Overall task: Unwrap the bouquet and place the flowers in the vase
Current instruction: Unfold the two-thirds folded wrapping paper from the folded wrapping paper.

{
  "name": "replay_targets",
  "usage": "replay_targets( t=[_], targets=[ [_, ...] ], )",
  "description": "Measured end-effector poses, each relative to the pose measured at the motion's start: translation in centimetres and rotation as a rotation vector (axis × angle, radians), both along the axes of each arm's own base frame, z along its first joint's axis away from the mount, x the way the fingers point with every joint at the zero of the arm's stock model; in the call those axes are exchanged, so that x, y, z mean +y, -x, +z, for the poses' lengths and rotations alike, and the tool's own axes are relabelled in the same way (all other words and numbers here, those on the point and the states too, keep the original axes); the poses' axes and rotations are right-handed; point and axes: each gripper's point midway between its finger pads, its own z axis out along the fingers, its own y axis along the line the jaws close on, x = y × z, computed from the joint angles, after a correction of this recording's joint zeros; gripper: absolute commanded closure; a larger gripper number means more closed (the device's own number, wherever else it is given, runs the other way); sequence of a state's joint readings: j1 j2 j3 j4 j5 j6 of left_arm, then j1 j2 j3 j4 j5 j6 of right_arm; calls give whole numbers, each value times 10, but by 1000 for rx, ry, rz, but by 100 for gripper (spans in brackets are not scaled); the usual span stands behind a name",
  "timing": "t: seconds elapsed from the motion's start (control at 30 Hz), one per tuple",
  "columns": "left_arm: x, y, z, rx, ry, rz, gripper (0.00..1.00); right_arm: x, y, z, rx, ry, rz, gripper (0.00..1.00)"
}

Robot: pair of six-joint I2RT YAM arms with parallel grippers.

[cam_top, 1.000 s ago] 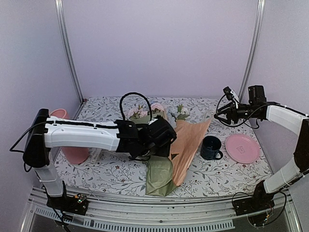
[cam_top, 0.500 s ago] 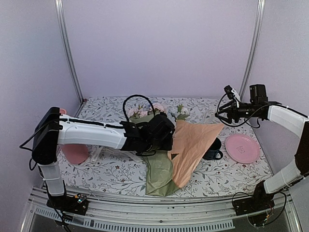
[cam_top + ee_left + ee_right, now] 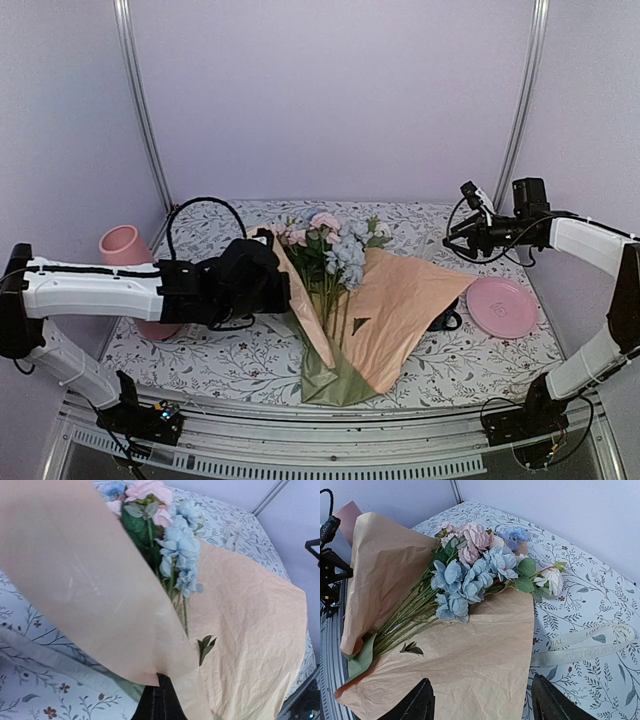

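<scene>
The bouquet lies open mid-table, its flowers point(image 3: 330, 250) in pink, blue and cream resting on the peach inside of the paper point(image 3: 405, 305). My left gripper point(image 3: 268, 272) is shut on the paper's left flap point(image 3: 90, 580) and holds it lifted away from the stems. In the left wrist view the flap's edge is pinched at the jaws of that gripper point(image 3: 161, 676). The right gripper point(image 3: 450, 238) hovers open above the table's right side; in its wrist view this gripper point(image 3: 482, 700) stands over the spread paper point(image 3: 470, 665). The pink vase point(image 3: 122, 246) stands at the far left.
A dark blue mug point(image 3: 448, 320) shows only partly behind the paper's right edge. Right of it lies a flat pink plate point(image 3: 502, 306). A loose cream ribbon point(image 3: 585, 642) rests on the floral cloth beside the flower heads. Metal frame posts rise at the back corners.
The left gripper shut on the paper's left flap and drew it leftward, opening the wrap and baring the flowers and stems. The paper's right side spread over the mug. The right arm stayed put.
</scene>
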State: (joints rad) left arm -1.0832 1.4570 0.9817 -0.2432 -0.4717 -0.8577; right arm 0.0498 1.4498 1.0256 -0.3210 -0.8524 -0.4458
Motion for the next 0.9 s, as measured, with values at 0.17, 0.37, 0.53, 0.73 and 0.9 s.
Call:
replay_targets(
  t=[0.17,0.37,0.53,0.73,0.9],
  targets=[
    [61,11,-17,34,-20,87,100,9,1,-13,35,4,22,31],
    [94,21,-27,64,-102,123,100,37,13,-17,41,11,100,31],
    [114,30,-42,120,-203,130,100,63,26,-29,67,33,175,31],
    [139,45,-58,195,-332,126,100,86,40,-36,83,53,241,32],
    [157,53,-54,237,-433,125,71,98,45,-36,71,69,274,32]
  ],
)
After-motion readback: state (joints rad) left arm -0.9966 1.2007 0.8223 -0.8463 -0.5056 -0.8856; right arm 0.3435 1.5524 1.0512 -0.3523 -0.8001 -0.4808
